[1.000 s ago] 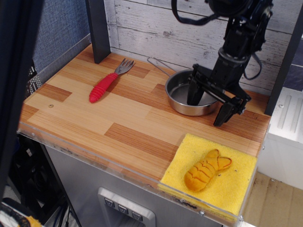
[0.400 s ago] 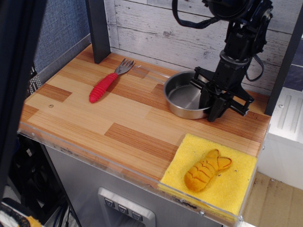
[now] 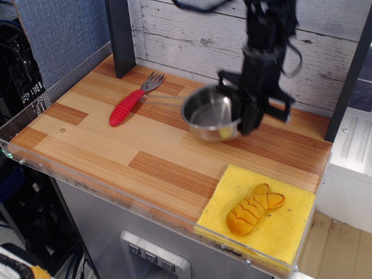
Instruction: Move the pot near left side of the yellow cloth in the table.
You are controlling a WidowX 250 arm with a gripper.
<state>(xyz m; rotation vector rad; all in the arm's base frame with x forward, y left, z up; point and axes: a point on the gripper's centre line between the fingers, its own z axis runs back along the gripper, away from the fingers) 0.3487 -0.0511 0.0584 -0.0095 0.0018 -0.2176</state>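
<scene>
The shiny steel pot [image 3: 209, 115] hangs tilted above the middle of the wooden table [image 3: 116, 136], lifted off the surface, its thin handle blurred toward the left. My gripper [image 3: 243, 119] is shut on the pot's right rim, the black arm rising behind it. The yellow cloth [image 3: 258, 216] lies at the front right corner, below and right of the pot, with an orange ribbed fish toy [image 3: 253, 209] on it.
A red-handled fork [image 3: 133, 100] lies at the back left of the table. A dark post [image 3: 120, 36] stands at the back left. A clear acrylic rim [image 3: 99, 185] runs along the front edge. A white plank wall is behind.
My gripper closed on the pot's right rim, then lifted it and carried it left and forward. The pot left the table and now hangs tilted.
</scene>
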